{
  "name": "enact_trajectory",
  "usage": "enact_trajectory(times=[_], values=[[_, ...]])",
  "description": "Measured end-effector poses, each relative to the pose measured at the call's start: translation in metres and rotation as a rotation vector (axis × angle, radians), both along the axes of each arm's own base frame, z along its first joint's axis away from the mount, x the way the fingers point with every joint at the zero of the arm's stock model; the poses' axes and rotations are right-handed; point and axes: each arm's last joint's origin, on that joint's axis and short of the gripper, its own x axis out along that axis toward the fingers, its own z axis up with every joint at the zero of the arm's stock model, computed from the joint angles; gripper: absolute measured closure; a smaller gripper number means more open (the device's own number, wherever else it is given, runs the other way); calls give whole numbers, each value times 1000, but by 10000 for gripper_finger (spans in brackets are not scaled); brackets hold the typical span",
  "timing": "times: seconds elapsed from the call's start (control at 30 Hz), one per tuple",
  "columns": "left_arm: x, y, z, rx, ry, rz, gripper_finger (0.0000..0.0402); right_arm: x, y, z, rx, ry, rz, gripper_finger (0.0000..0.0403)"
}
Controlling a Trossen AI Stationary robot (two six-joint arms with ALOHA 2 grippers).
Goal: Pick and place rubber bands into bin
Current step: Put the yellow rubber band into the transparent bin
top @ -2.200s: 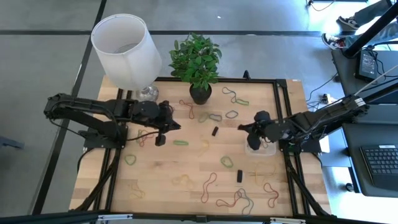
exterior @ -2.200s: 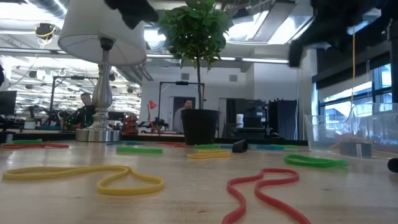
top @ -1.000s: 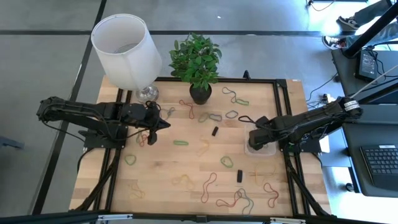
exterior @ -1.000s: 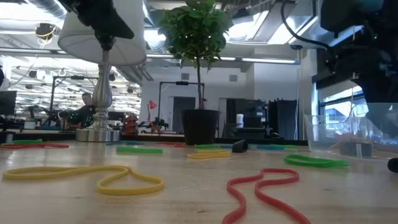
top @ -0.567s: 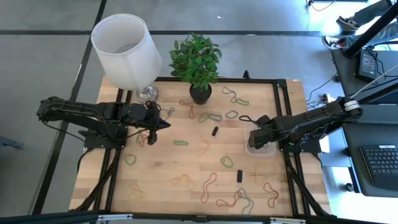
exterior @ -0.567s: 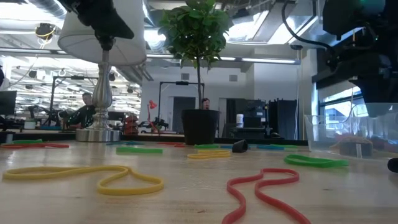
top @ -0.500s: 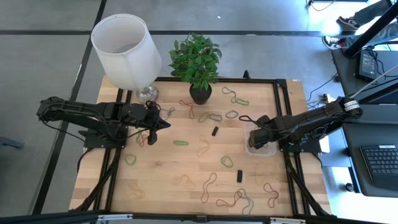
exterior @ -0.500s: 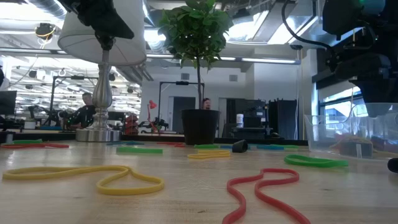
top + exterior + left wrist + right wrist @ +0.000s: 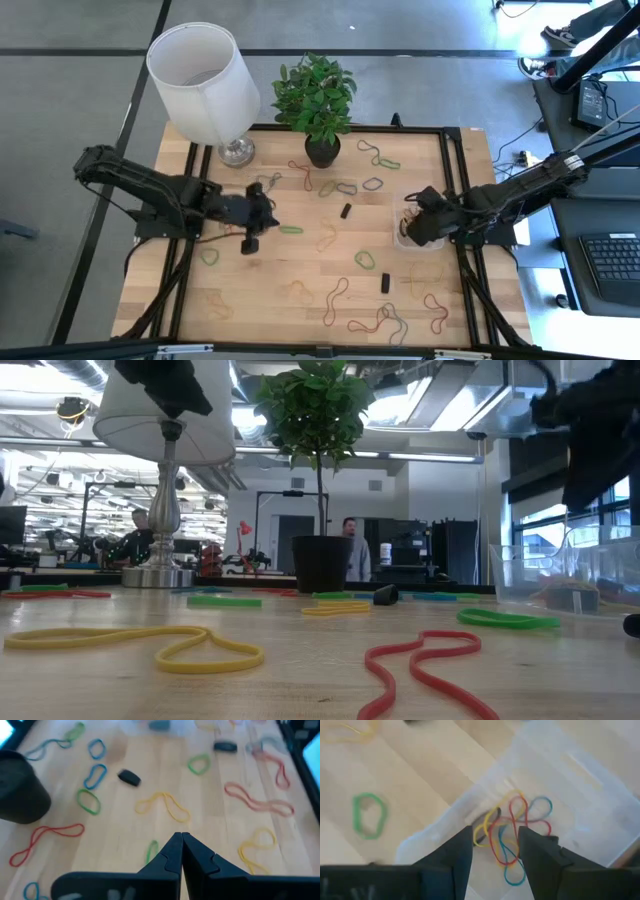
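Rubber bands in red, green, yellow and blue lie scattered flat on the wooden table (image 9: 300, 270). The clear bin (image 9: 432, 243) stands near the right edge and holds a tangle of red, yellow and blue bands (image 9: 512, 827). My right gripper (image 9: 492, 842) hangs open above the bin (image 9: 445, 827), over that tangle and holding nothing; in the high view it is at the bin's left end (image 9: 412, 222). My left gripper (image 9: 181, 836) is shut and empty at the table's left middle (image 9: 268, 218), just short of a green band (image 9: 290, 229).
A white-shaded lamp (image 9: 205, 85) and a plant in a black pot (image 9: 318, 100) stand at the far edge. Two small black blocks (image 9: 346, 211) (image 9: 385, 283) lie among the bands. A person (image 9: 350, 560) stands in the room beyond the table.
My right gripper has come down from high over the bin to lower above it. My left gripper has moved a little toward the table's near edge, closer to the green band. The bands on the table have stayed in place.
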Motion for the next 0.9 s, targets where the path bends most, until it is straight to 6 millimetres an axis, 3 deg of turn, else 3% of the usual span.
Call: enact_trajectory(times=[0.27,0.5,0.9], values=[[42,-34,-2,73,157,-94,390,-13,-1,11,21,-89,33,242],[74,-56,-13,43,295,-101,344,-14,-2,13,-18,-81,96,242],[101,-100,-94,-12,480,23,255,-14,-2,13,-59,-59,178,242]])
